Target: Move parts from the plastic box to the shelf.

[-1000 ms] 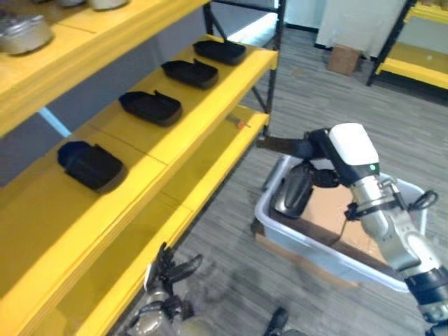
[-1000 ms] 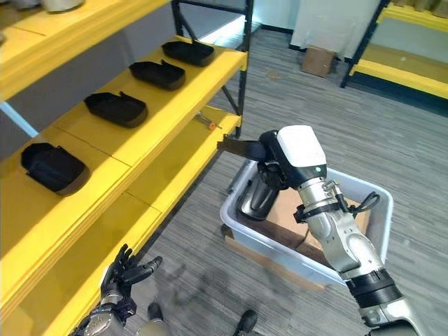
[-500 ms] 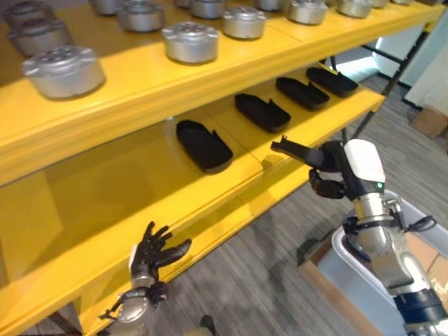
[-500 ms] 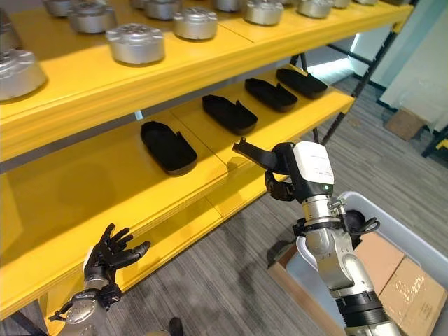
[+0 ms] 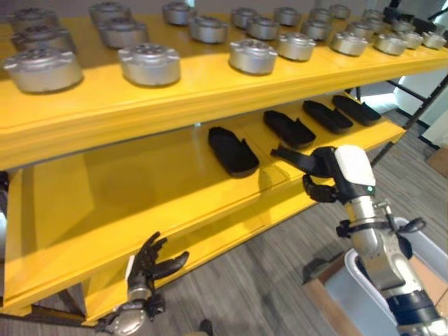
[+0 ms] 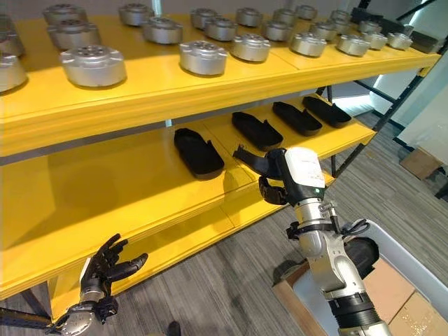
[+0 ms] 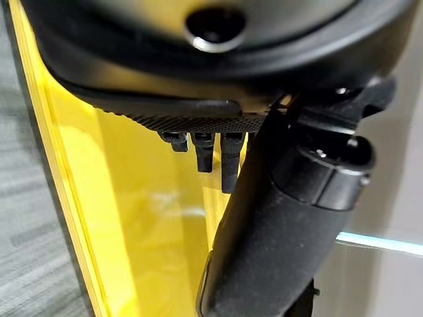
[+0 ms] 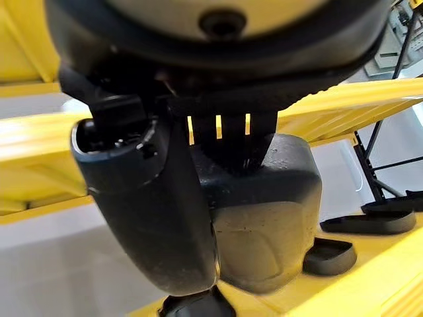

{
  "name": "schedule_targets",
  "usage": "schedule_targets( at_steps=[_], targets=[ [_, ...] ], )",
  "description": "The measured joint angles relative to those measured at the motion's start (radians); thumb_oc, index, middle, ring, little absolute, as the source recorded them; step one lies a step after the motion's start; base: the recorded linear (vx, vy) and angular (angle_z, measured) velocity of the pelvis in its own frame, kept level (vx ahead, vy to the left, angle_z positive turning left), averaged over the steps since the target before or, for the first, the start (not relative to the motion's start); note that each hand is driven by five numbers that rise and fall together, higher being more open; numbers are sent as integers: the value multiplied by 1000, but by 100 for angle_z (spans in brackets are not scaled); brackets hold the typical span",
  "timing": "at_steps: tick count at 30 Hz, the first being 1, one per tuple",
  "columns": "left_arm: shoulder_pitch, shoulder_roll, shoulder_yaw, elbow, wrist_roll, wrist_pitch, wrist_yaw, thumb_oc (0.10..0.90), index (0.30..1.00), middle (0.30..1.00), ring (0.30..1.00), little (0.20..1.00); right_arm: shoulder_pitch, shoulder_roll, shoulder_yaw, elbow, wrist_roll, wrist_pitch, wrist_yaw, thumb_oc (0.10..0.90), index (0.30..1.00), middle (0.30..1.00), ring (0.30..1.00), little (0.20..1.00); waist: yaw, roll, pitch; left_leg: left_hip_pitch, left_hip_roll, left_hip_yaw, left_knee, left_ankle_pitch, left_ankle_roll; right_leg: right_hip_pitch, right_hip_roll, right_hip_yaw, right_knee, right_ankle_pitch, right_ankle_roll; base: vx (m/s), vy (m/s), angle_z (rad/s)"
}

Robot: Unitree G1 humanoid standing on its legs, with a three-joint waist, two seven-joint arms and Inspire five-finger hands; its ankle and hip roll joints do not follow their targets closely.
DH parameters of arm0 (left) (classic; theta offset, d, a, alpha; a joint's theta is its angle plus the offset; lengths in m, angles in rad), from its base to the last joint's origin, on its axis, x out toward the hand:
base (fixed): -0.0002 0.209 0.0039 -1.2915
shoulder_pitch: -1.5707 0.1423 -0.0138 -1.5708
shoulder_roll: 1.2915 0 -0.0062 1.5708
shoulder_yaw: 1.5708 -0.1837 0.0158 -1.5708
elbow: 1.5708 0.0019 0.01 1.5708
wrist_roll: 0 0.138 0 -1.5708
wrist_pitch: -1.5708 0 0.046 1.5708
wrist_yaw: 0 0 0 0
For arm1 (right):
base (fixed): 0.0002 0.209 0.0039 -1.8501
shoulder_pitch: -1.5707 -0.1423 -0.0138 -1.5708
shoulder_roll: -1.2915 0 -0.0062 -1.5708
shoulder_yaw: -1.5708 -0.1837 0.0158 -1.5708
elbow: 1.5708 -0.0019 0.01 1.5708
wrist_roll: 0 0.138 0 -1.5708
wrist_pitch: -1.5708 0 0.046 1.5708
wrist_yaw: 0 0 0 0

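My right hand (image 6: 276, 183) holds a black part (image 8: 264, 218) tight, right at the front edge of the yellow shelf (image 5: 140, 203). The bare spot lies just ahead, beside the other black parts (image 5: 233, 150). My left hand (image 5: 150, 262) hangs open, low down.

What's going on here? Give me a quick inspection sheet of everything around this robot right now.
Surface: yellow shelf, middle level part bare.
Job's things: four black parts lie in a row on the middle level; a fifth black part is in the right hand; grey plastic box on the floor.
Clutter: silver round castings fill the top level.
Hands: right hand curled round its part near the shelf edge; left hand open, low.
Cables: a black loop on the right arm near the wrist.
Surroundings: grey floor.
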Motion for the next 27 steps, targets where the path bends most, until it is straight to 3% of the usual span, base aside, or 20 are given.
schedule_targets(
  at_steps=[1,2,4,6,7,8,9,12,14,15,16,21,27],
  targets=[
    [-27,0,1,17,0,1,6,900,1000,1000,1000,1000,27,3,-12,-14,0,-14,-2,400,300,300,300,300,-26,36,25,-1,36,-45,0,7,7,-19,129,171,42,-152,-28,8,17,81],
    [-38,2,-5,19,1,2,0,900,1000,1000,1000,1000,55,-7,-8,-28,1,-16,1,400,300,300,300,300,-50,52,33,5,48,-68,-17,13,18,-43,201,166,63,-235,-24,36,41,82],
    [-30,2,-8,15,8,2,0,900,1000,1000,1000,1000,70,-10,-6,-38,1,-35,13,400,300,300,300,300,-64,49,34,6,32,-71,-16,15,23,-110,260,140,56,-288,-51,25,-19,29],
    [-36,-18,-19,10,9,2,5,900,1000,1000,1000,1000,82,-15,-7,-56,2,-37,13,400,300,300,300,300,-75,74,63,7,37,-91,2,4,35,-194,351,145,35,-315,-82,74,-87,29],
    [-36,-34,-17,-4,9,1,6,900,1000,1000,1000,1000,87,-31,-7,-82,1,-38,13,400,300,300,300,300,-98,84,80,-2,31,-114,14,-4,29,-253,385,152,-66,-287,-73,155,-141,60],
    [-34,-35,-25,-3,10,2,3,900,1000,1000,1000,1000,85,-38,-7,-83,1,-37,14,400,300,300,300,300,-104,79,81,6,13,-129,19,-13,19,-284,377,183,-175,-229,-63,161,-163,69],
    [-31,-38,-27,-3,10,3,3,900,1000,1000,1000,1000,85,-37,-7,-83,1,-37,14,400,300,300,300,300,-108,77,83,13,7,-137,15,-16,15,-278,375,204,-207,-213,-68,144,-154,50],
    [-9,-54,-23,-4,10,3,5,900,1000,1000,1000,1000,86,-38,-7,-83,1,-39,18,400,300,300,300,300,-96,72,81,71,11,-136,-20,-13,3,-229,374,199,-204,-197,-84,115,-113,21],
    [39,-54,6,-21,8,0,24,900,1000,1000,1000,1000,86,-37,-7,-84,2,-56,19,400,300,300,300,300,-80,34,50,91,1,-139,-35,-28,-30,-112,364,198,-284,-161,-84,94,-147,-1],
    [49,-57,26,-19,8,0,26,900,1000,1000,1000,1000,81,-36,-7,-84,2,-61,19,400,300,300,300,300,-70,26,42,94,4,-136,-33,-31,-54,-81,374,192,-337,-117,-117,40,-79,-8],
    [56,-56,36,-20,8,1,35,900,1000,1000,1000,1000,78,-37,-8,-85,3,-61,19,400,300,300,300,300,-69,36,37,90,26,-133,-31,-31,-74,-62,397,187,-372,-92,-136,31,-65,-5],
    [67,-55,77,-20,7,0,47,900,1000,1000,1000,1000,66,-43,-10,-85,5,-58,23,400,300,300,300,300,-60,46,32,95,92,-137,-35,-42,-119,-24,464,157,-430,-93,-151,28,-80,7],
    [62,-56,60,-20,4,0,46,900,1000,1000,1000,1000,-8,-43,-11,-85,33,-72,24,400,300,300,300,300,-61,47,31,101,108,-135,-40,-59,-134,-4,480,157,-445,-106,-168,16,-65,0]
  ],
)
